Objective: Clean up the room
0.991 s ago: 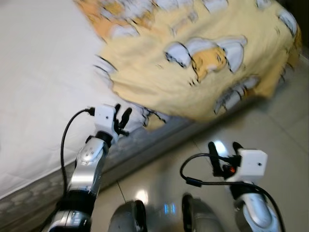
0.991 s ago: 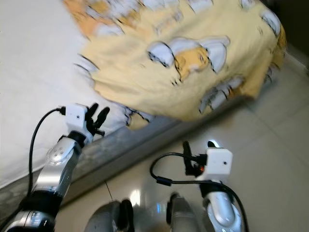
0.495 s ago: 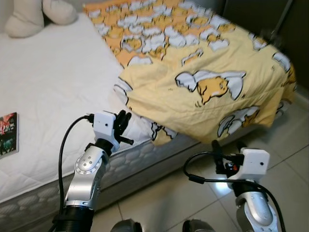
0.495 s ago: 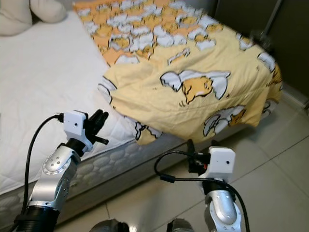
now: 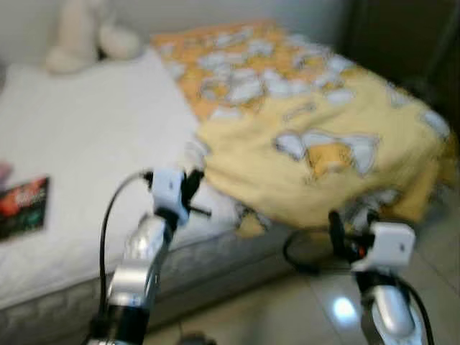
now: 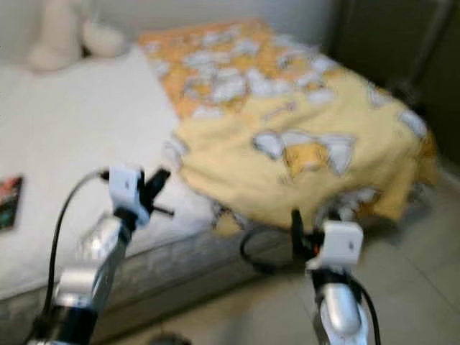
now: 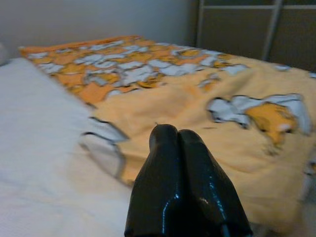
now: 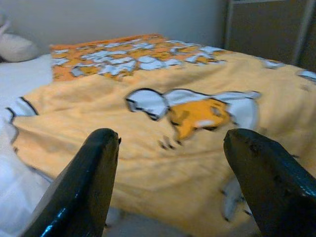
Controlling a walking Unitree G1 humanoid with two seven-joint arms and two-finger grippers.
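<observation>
— Blanket? 
— Yellow blanket (image 5: 316, 144), crumpled over the bed's foot, just beyond both grippers.
— Grippers? 
— Left gripper (image 7: 177, 143) clenched, empty; right gripper (image 8: 170, 148) spread wide, empty.
— Surroundings? 
— White mattress (image 5: 79, 151), book (image 5: 25, 207), plush toy (image 5: 83, 32), tiled floor (image 5: 287, 309).

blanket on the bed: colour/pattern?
The blanket is yellow-orange with white-and-orange cartoon figures outlined in black; clearest in the right wrist view.
</observation>
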